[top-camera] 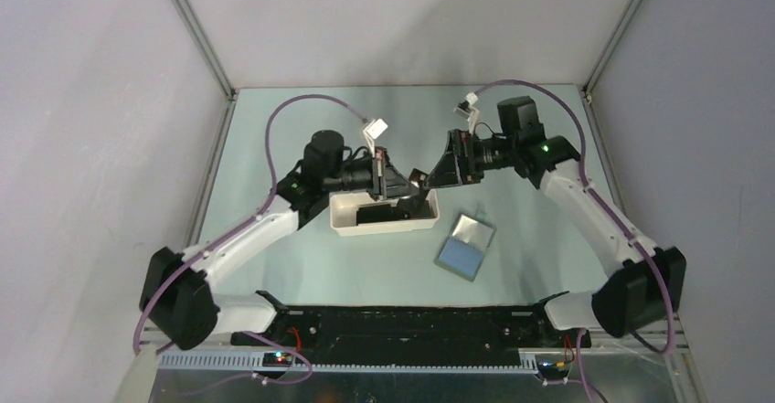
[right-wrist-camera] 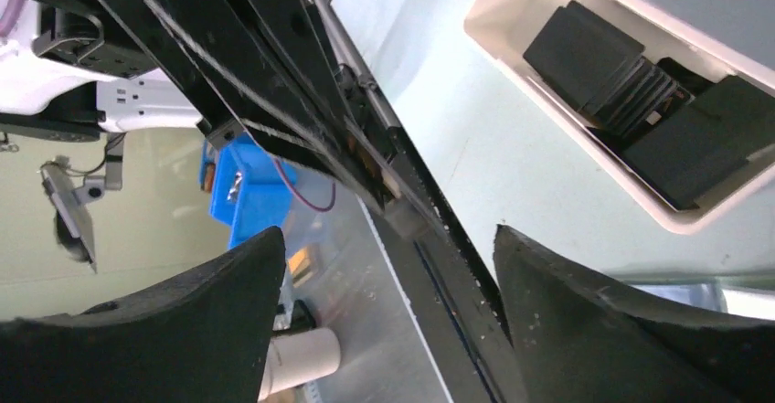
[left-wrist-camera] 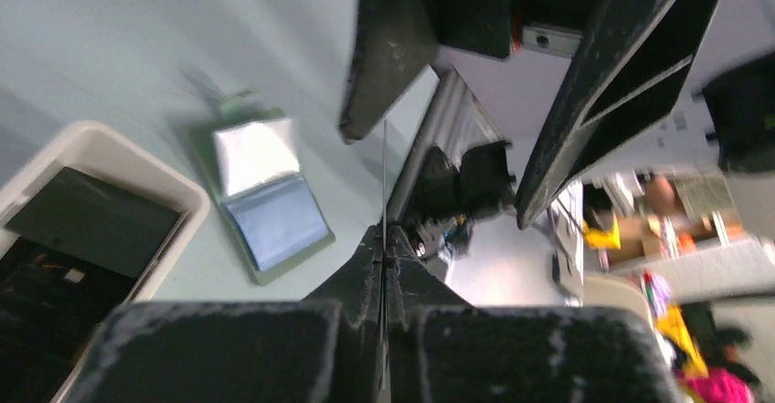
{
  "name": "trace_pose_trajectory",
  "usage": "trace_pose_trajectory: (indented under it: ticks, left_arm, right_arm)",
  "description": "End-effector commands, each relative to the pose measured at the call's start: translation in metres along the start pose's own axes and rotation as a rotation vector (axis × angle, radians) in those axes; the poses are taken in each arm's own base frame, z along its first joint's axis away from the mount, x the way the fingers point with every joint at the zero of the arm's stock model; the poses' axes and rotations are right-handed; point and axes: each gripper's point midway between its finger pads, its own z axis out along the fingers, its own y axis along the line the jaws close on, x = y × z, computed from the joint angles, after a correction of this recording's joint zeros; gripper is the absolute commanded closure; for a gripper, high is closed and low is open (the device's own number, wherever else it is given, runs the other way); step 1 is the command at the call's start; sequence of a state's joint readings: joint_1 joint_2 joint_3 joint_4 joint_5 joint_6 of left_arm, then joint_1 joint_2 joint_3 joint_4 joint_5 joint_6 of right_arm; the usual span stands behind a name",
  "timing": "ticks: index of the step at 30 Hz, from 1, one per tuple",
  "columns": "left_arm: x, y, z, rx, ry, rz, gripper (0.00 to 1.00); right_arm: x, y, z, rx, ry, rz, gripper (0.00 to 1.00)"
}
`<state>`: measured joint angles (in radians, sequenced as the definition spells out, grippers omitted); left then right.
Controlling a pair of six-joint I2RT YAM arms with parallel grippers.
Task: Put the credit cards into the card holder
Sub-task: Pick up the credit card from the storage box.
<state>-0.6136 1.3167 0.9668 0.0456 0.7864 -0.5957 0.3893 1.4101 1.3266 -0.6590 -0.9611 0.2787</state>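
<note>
The white tray (top-camera: 384, 229) sits a little left of centre on the table (top-camera: 366, 270). Inside it lie several dark credit cards (top-camera: 376, 213), some stacked and overlapping. Over the tray's right end, the left gripper (left-wrist-camera: 384, 238) has its fingers pinched tight on a single card (left-wrist-camera: 384, 170), seen edge-on from the left wrist as a thin line rising from the fingertips. Facing it, the right gripper (right-wrist-camera: 388, 238) has its fingers spread wide, one to each side of that card's free edge; whether either finger touches it I cannot tell. Right of the tray and apart from it, the card holder (top-camera: 466, 245) lies open and flat on the table. It has a grey-green border, a pale shiny panel on the far half and blue-grey on the near half, with the snap tab sticking out at the far edge
</note>
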Motion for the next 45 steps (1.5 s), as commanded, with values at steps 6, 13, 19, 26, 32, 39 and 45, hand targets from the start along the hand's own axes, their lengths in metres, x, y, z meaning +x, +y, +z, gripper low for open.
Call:
trace_pose_trajectory:
  ticks: [6,13,19,26,32,39,45]
  left_arm:
    - [-0.073,-0.055,-0.031,0.042,-0.528,-0.107,1.0]
    - [-0.068,-0.082,-0.024,0.184,-0.51,-0.119,1.0]
    - [-0.064,-0.082,-0.021,0.189,-0.499,-0.123,1.0]
    - [-0.061,-0.077,-0.017,0.181,-0.487,-0.134,0.96]
    - [-0.04,-0.045,-0.013,0.091,-0.494,-0.216,0.47]
    - [0.028,0.022,0.008,-0.18,-0.437,-0.455,0.41]
    - [0.1,0.051,0.053,-0.346,-0.233,-0.612,0.48]
  right_arm:
    - [-0.013,0.035,-0.023,-0.154,-0.265,0.065,0.16]
    - [-0.016,0.061,-0.025,-0.324,-0.269,0.043,0.36]
    - [-0.022,0.07,-0.026,-0.376,-0.267,0.039,0.56]
    - [-0.018,0.074,-0.019,-0.409,-0.227,0.039,0.98]
    - [-0.018,0.052,-0.028,-0.309,-0.273,0.038,1.0]
    - [0.008,-0.043,-0.051,0.095,-0.331,0.191,1.0]
    - [0.038,-0.117,-0.073,0.438,-0.317,0.293,1.0]
